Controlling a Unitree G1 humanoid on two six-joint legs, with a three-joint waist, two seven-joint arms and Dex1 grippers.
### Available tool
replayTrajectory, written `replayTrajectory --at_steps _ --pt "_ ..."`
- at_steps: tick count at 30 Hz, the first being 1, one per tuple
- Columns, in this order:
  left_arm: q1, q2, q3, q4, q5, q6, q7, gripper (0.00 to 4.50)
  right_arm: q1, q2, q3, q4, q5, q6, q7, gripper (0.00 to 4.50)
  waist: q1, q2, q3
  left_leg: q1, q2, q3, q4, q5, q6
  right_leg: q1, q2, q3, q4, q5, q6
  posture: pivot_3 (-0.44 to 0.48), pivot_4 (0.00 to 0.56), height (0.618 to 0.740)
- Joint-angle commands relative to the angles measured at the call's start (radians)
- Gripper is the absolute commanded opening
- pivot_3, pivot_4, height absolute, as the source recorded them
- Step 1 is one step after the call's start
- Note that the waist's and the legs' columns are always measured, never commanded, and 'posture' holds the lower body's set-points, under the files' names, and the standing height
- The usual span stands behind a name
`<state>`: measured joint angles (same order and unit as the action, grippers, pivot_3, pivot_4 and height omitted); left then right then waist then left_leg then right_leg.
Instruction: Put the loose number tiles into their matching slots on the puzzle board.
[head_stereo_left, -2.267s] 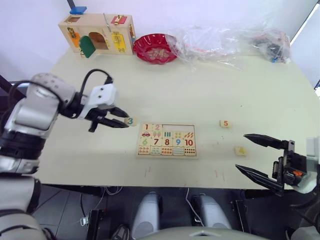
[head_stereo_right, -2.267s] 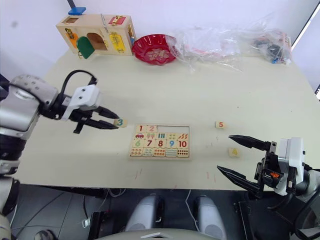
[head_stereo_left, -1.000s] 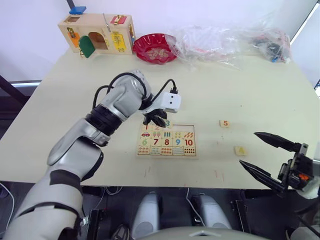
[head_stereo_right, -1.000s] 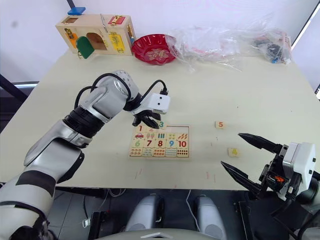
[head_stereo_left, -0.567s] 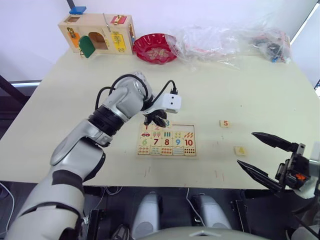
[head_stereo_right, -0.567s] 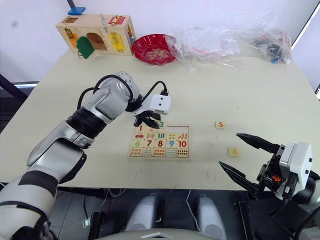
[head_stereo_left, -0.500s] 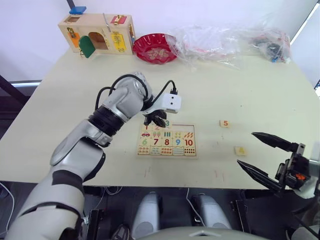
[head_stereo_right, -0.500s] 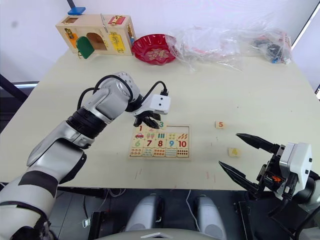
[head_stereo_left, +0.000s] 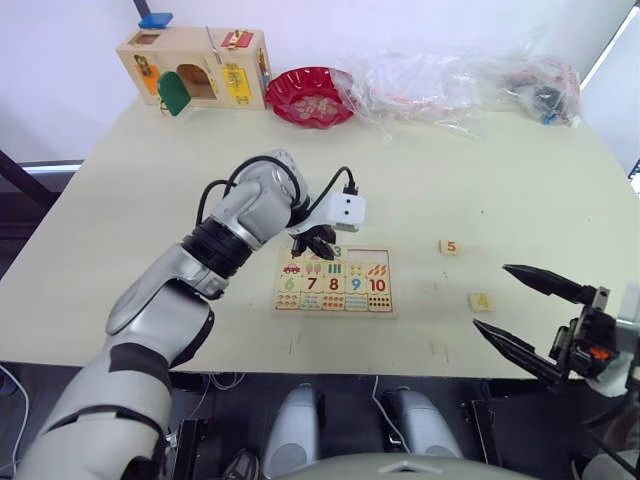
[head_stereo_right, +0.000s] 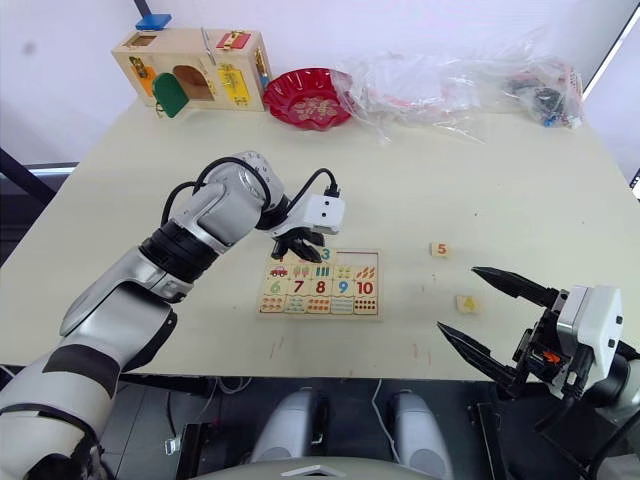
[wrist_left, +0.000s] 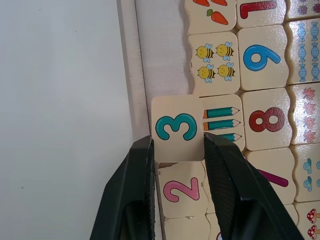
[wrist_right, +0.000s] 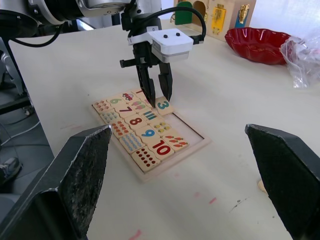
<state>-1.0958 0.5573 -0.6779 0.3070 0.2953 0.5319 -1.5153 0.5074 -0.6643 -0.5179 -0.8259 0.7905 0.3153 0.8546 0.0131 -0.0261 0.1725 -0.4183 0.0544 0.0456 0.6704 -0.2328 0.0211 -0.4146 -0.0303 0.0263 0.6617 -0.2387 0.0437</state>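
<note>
The puzzle board (head_stereo_left: 362, 255) lies near the middle of the table with its lower rows filled. My left gripper (head_stereo_left: 319, 243) is shut on the tile 3 (wrist_left: 175, 127). It holds the tile over the top row, beside the seated 2 (wrist_left: 179, 189) and above the three-pencils picture (wrist_left: 221, 123). I cannot tell whether the 3 is fully down in its slot. The loose tile 5 (head_stereo_left: 451, 246) and tile 4 (head_stereo_left: 481, 301) lie on the table right of the board. My right gripper (head_stereo_left: 491, 296) hangs open at the front right, near the 4, holding nothing.
At the table's back left stands a wooden box with coloured doors (head_stereo_left: 195, 68), with a red bowl (head_stereo_left: 310, 96) beside it. Clear plastic bags (head_stereo_left: 450, 78) are piled along the back right. The table's front edge runs just below the board.
My left arm carried the 3 from left of the board to its top row, then eased it slightly right. The right gripper has hardly moved.
</note>
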Motion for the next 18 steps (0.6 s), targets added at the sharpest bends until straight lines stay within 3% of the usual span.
replayTrajectory --at_steps 1,18 --pt "-0.004 -0.004 0.004 0.003 0.020 -0.021 0.016 1.02 0.008 0.005 -0.013 -0.022 0.003 -0.024 0.002 4.50 0.000 0.000 0.000 0.000 0.000 0.000 0.000 0.000 0.000 0.000 0.000 0.000 0.000 0.000 0.000 0.000 0.150 0.740" --pt "0.017 -0.007 0.006 -0.001 0.032 -0.031 0.018 1.02 0.068 0.022 -0.024 -0.034 0.006 -0.041 0.013 4.50 0.000 0.000 0.000 0.000 0.000 0.000 0.000 0.000 0.000 0.000 0.000 0.000 0.000 0.000 0.000 0.000 0.150 0.740"
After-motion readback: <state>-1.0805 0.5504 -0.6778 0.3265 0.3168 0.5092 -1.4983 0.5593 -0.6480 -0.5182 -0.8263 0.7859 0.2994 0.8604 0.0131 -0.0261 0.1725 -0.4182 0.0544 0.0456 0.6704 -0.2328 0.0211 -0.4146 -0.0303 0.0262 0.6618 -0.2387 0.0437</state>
